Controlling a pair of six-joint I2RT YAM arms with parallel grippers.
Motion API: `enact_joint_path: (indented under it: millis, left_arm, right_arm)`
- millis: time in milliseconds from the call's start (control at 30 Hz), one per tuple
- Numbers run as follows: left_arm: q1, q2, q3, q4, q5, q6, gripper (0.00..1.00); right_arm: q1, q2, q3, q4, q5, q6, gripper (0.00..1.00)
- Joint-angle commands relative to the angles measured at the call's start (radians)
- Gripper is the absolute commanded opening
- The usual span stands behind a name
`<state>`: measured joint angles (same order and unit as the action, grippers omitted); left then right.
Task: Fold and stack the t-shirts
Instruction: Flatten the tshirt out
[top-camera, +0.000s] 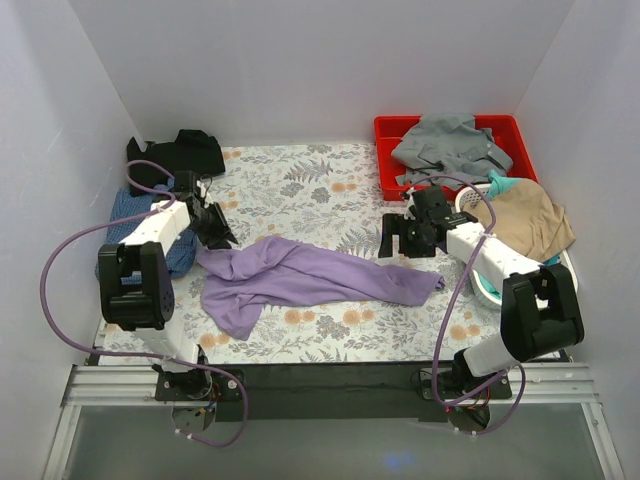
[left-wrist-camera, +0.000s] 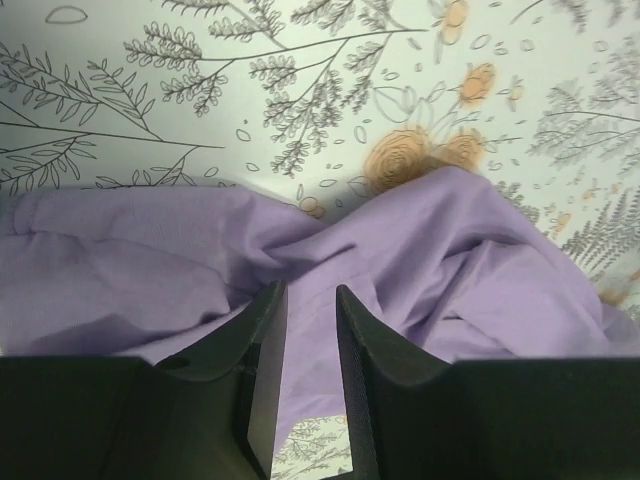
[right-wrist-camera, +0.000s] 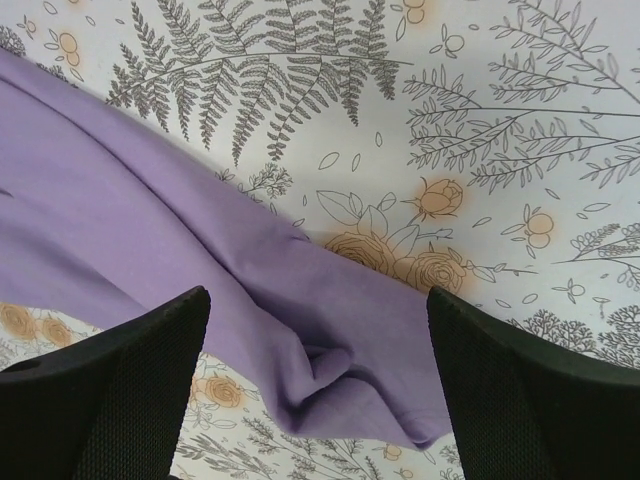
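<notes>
A lilac-purple t-shirt (top-camera: 300, 280) lies crumpled in a long strip across the floral table cover, left to right. My left gripper (top-camera: 215, 235) hovers over its left end. In the left wrist view the fingers (left-wrist-camera: 310, 300) stand a narrow gap apart, with purple cloth (left-wrist-camera: 450, 260) lying under and beyond them, not pinched. My right gripper (top-camera: 405, 240) hangs wide open above the shirt's right end (right-wrist-camera: 340, 370), touching nothing. A black t-shirt (top-camera: 180, 150) sits bunched in the far left corner. The blue checked one (top-camera: 128, 215) lies beside it, partly hidden by the left arm.
A red bin (top-camera: 385, 130) at the back right holds grey cloth (top-camera: 450, 145). In front of it stands a white basket (top-camera: 480, 290) with tan cloth (top-camera: 525, 220). White walls close in both sides and the back.
</notes>
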<state>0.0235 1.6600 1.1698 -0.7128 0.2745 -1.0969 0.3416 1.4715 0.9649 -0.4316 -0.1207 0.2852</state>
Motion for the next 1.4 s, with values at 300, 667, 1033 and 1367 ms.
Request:
enact_joint_path:
  millis: [300,667,1033,1367]
  left_arm:
    - [0.001,-0.008,-0.105,-0.011,0.046,0.032,0.25]
    - [0.003,-0.046,-0.113,0.039,0.123,0.031,0.00]
    - [0.006,-0.207,0.447,-0.187,0.036,0.078,0.00]
    - [0.009,-0.413,0.800,-0.246,-0.156,0.057,0.00]
  right_arm:
    - [0.000,-0.060,-0.138,0.060,-0.166,-0.021,0.85]
    - [0.000,-0.123,-0.092,0.083,-0.186,-0.064,0.01]
    - [0.000,-0.372,0.195,-0.002,-0.149,-0.084,0.01]
    - [0.000,-0.576,0.495,-0.140,-0.069,-0.175,0.01]
